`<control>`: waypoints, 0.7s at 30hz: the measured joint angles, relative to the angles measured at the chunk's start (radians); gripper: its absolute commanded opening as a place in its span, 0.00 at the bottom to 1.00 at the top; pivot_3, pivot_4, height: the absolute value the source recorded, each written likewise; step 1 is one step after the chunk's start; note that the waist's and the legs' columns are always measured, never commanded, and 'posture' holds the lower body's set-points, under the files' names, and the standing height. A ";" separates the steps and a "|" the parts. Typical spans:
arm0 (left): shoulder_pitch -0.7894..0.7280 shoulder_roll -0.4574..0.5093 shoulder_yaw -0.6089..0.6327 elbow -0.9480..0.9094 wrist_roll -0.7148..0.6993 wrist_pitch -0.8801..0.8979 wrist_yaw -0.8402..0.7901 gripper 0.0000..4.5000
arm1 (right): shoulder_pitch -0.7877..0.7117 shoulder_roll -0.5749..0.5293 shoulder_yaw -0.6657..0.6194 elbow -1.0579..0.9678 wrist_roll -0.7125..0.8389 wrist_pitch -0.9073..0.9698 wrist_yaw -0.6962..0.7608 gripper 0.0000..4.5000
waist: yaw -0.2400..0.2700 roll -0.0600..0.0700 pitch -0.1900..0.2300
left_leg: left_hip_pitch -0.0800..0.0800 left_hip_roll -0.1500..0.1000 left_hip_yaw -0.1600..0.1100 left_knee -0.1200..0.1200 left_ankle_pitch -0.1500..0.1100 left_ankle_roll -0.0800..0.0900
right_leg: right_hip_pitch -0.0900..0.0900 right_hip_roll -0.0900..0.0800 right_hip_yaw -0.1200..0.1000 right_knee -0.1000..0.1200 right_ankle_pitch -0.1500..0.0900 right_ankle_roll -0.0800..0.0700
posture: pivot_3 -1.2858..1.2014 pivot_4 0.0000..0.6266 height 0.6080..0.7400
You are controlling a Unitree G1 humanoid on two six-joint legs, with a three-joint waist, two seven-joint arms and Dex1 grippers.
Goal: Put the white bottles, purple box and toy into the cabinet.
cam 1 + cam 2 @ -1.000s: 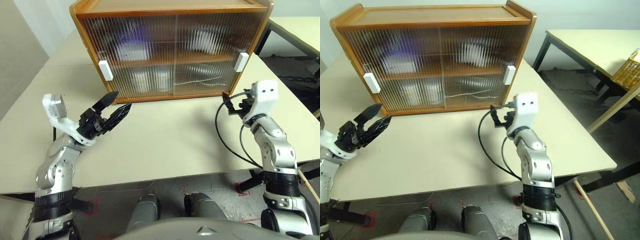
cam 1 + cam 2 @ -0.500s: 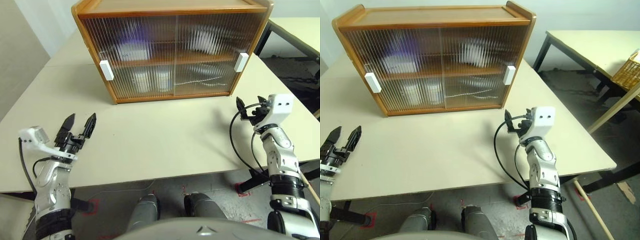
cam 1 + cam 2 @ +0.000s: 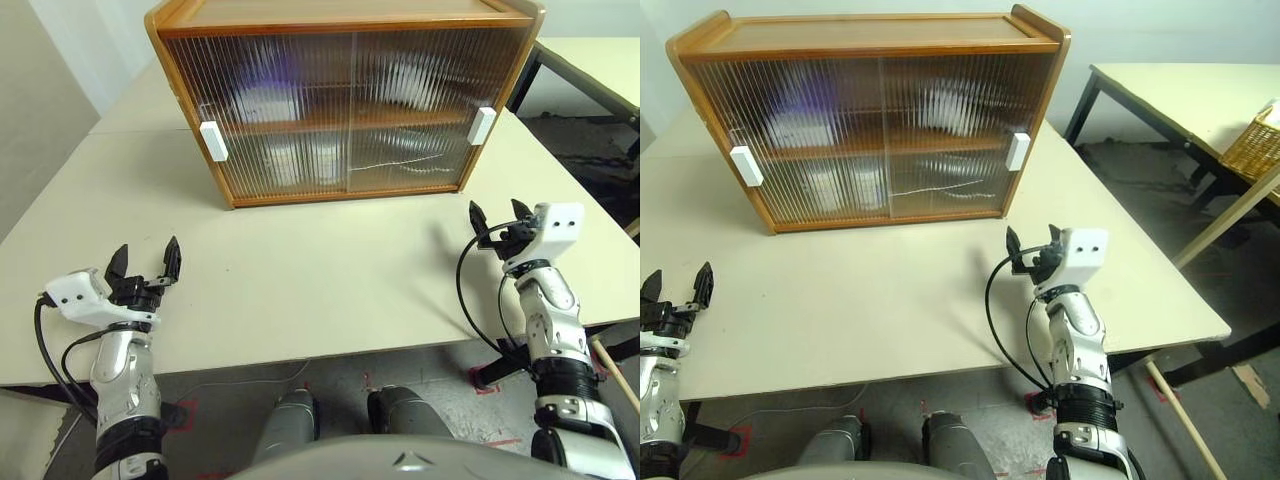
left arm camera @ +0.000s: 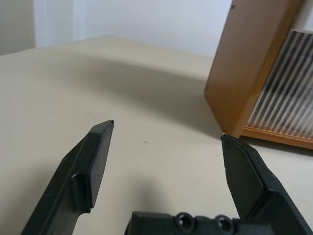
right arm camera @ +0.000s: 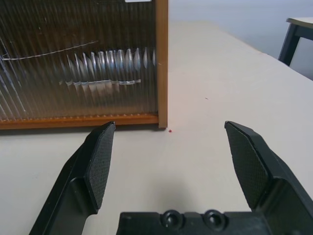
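The brown wooden cabinet (image 3: pixel 350 100) stands at the back of the beige table (image 3: pixel 320 270), both ribbed sliding doors closed, with white handles (image 3: pixel 212 140) at its outer edges. Behind the ribbing I see only blurs: a purple smudge (image 3: pixel 265 95) on the upper shelf and pale white shapes (image 3: pixel 300 160) below. The white bottles, purple box and toy cannot be told apart there. My left gripper (image 3: pixel 146 255) hovers open and empty over the table's near left corner. My right gripper (image 3: pixel 496 215) is open and empty near the cabinet's right front corner (image 5: pixel 162 122).
A second table (image 3: pixel 1180 90) stands to the right across a gap, with a wicker basket (image 3: pixel 1255 140) on it. A black cable (image 3: pixel 470 300) loops from my right wrist. The table's front edge runs just under both hands.
My left arm swung away from the cabinet front, out to the left and down to the table's near corner. My right gripper sank a little and drifted right. Both stayed open.
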 measured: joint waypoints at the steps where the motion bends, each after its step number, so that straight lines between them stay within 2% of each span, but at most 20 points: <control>1: 0.000 -0.003 -0.003 0.000 0.000 -0.007 0.001 1.00 | 0.012 0.004 0.004 -0.015 0.000 0.000 -0.001 1.00 | -0.002 0.000 0.000 | 0.001 0.000 0.000 0.000 0.000 0.000 | 0.001 0.000 0.000 0.000 0.000 0.000 | 0.48 0.07 1.00; 10: 0.064 -0.055 -0.042 -0.095 0.001 -0.033 0.034 1.00 | 0.104 0.057 0.064 -0.181 -0.001 0.013 -0.025 1.00 | -0.016 0.000 0.000 | 0.008 -0.001 -0.001 0.000 -0.001 -0.002 | 0.009 0.000 0.000 -0.001 0.000 0.001 | 0.49 0.09 1.00; 14: 0.116 -0.082 -0.057 -0.171 0.005 -0.033 0.053 1.00 | 0.113 0.061 0.072 -0.191 -0.001 0.019 -0.026 1.00 | -0.016 0.000 0.000 | 0.009 -0.001 -0.001 0.000 -0.002 -0.003 | 0.011 0.000 0.000 -0.001 -0.001 0.001 | 0.49 0.10 1.00; 21: 0.152 -0.089 -0.079 -0.193 0.005 -0.033 0.062 1.00 | 0.114 0.061 0.072 -0.181 0.000 0.013 -0.024 1.00 | -0.014 0.000 0.000 | 0.009 -0.001 -0.005 -0.001 -0.004 -0.006 | 0.010 0.000 0.000 -0.001 -0.003 0.000 | 0.49 0.10 1.00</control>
